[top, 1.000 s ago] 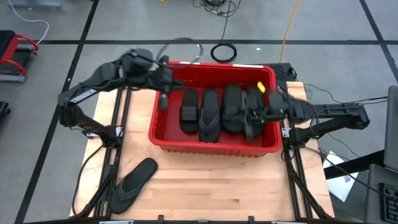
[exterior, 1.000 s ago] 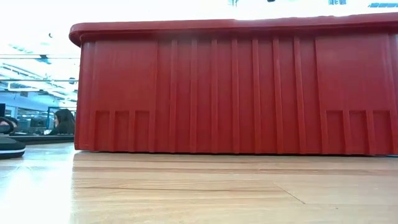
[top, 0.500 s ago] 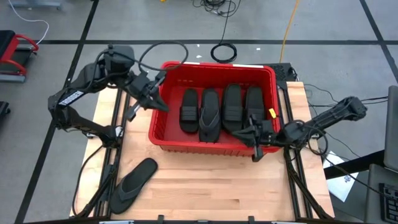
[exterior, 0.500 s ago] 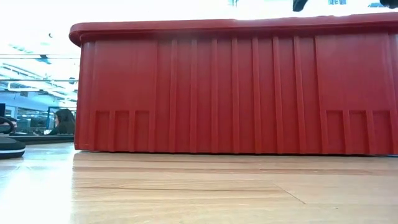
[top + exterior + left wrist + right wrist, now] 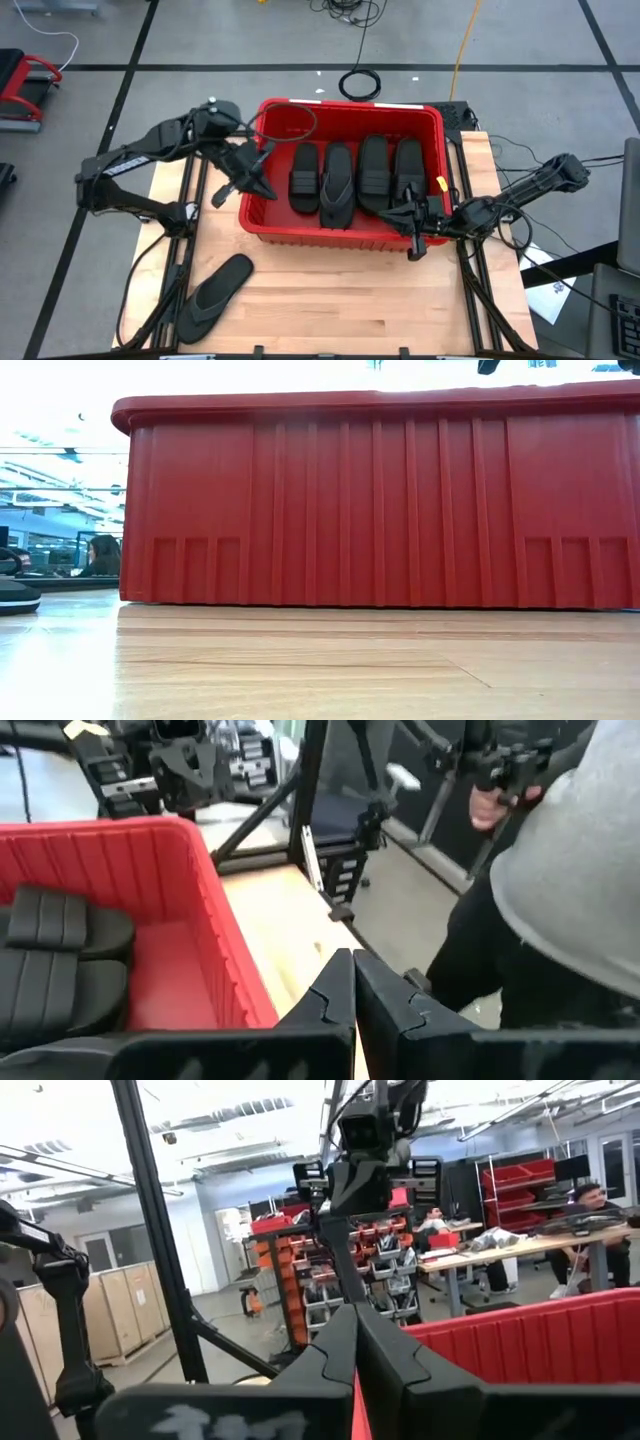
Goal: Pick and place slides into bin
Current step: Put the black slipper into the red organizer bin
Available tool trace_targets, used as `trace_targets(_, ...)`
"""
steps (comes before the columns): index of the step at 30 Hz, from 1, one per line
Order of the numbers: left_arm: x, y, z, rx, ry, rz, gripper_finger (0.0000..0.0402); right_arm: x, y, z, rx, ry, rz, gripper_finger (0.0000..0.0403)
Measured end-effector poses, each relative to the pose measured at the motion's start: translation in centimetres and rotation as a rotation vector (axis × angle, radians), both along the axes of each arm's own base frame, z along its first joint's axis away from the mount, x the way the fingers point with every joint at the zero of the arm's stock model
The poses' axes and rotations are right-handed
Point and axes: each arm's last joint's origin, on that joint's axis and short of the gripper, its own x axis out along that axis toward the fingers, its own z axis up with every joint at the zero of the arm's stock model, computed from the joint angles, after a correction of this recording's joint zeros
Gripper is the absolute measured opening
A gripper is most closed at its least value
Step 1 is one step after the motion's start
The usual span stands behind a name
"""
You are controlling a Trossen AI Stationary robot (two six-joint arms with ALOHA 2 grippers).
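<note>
Currently four slides are seen in the bin; both grippers, left and right, are closed and empty. The flip-flop near the desk's front-left corner is best approached with fingers opened wide.

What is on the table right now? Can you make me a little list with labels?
bin: red crate at the back of the wooden table
in the bin: four black sandals side by side
left out: one black flip-flop on the table's front left
left gripper: shut, empty, by the bin's left wall
right gripper: shut, empty, over the bin's front right corner
</note>
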Motion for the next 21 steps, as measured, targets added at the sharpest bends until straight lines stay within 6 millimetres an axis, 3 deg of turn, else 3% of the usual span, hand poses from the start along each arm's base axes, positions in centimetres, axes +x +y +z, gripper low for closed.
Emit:
trace_targets(7,-3.9,-0.4,-0.9,-0.050,-0.057,0.156,0.0000,0.0,-0.1,0.0,-0.014,0.005,-0.010,0.0000)
trace_targets(12,-6.7,-1.4,-0.5,-0.128,-0.059,0.215,0.0000,0.1,-0.1,-0.1,-0.072,0.014,-0.024,0.0000)
trace_targets(21,-10.5,-3.9,-0.4,-0.311,0.105,0.218,0.0000,0.1,-0.1,-0.4,-0.041,0.038,-0.009,0.0000)
